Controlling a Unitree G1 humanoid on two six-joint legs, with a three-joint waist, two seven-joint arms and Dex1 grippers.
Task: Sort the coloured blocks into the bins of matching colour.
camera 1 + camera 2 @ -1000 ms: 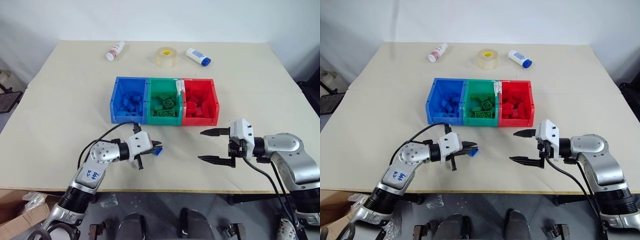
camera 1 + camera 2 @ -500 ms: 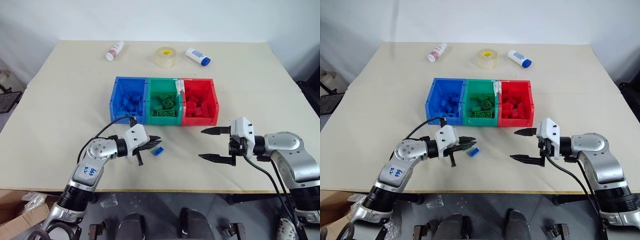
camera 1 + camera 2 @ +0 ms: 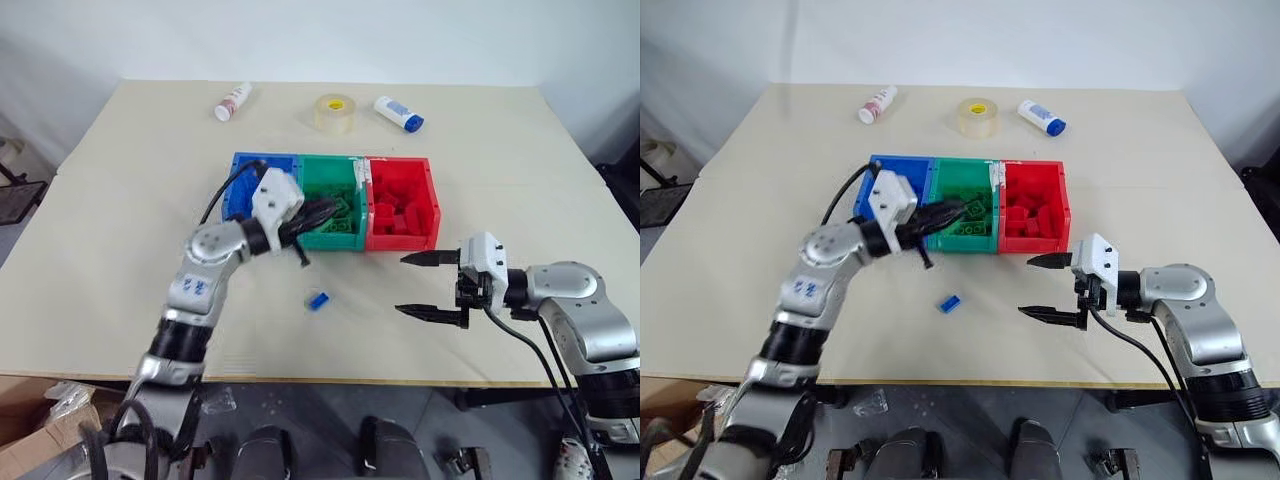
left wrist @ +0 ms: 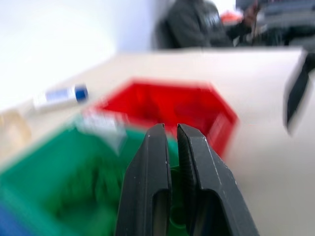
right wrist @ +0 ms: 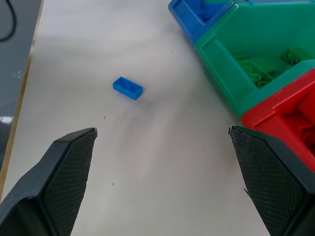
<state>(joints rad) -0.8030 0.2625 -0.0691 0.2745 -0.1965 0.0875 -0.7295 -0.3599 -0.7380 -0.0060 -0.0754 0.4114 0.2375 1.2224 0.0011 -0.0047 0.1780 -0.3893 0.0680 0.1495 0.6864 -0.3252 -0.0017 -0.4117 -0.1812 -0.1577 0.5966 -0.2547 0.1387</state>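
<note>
I am seeing one small blue block (image 3: 318, 300) lying loose on the table (image 3: 120, 200), in front of the green bin (image 3: 335, 185) and touching nothing. The blue bin (image 3: 240, 165), green bin and red bin (image 3: 400, 190) are sitting joined in a row, each holding blocks of its own colour. My left gripper (image 3: 322, 211) is hovering over the green bin's front edge, fingers closed on a small green block. My right gripper (image 3: 420, 285) is hanging spread wide near the red bin.
</note>
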